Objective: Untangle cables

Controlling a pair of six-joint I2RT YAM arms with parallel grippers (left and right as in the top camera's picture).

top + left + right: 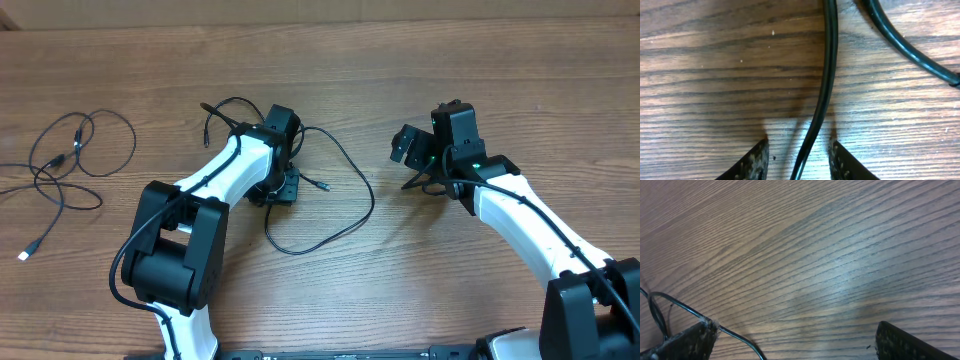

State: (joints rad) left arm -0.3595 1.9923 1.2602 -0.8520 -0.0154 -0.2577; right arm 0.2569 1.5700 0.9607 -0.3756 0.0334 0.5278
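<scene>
One thin black cable (pixel 350 190) lies in a wide loop on the wooden table, running under my left gripper (pixel 280 178). In the left wrist view that cable (pixel 827 75) passes straight between the fingers (pixel 756 162) of the left gripper (pixel 799 143). A small gap shows on each side, so the jaws are narrowed but not touching it. Another strand (pixel 905 47) crosses the upper right corner. My right gripper (pixel 412 160) hovers to the right of the loop. It (pixel 797 327) is wide open over bare wood, with a thin cable (pixel 685 309) by its left finger.
A second bundle of thin black cables (pixel 70 160) lies loosely looped at the far left, one end carrying a pale plug (pixel 22 255). The table's far edge (pixel 320 22) runs along the top.
</scene>
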